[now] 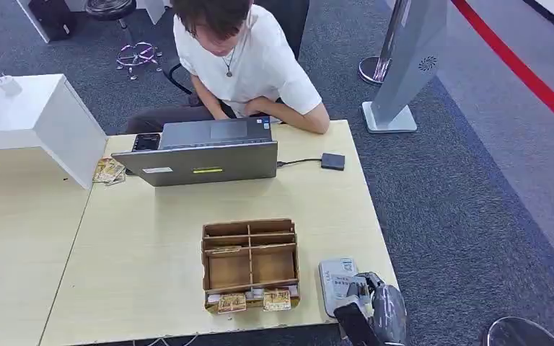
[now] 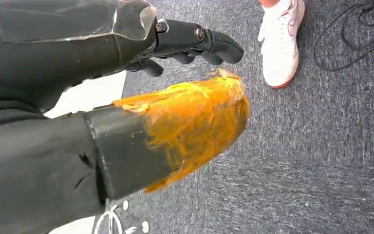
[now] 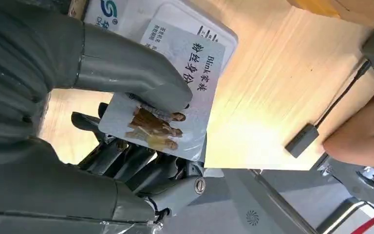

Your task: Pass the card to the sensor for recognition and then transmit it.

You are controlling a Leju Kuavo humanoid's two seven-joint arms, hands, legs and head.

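My right hand (image 1: 375,306) holds the card (image 3: 168,92) over the sensor (image 1: 337,282), at the table's (image 1: 151,238) five o'clock corner. The divided box (image 1: 250,263) sits just at the sensor's nine o'clock; the laptop (image 1: 202,155) lies at the box's twelve.

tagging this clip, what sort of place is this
Probably an office or demo hall: a person works at a laptop on a wooden desk, grey carpet around, a card reader near the edge.
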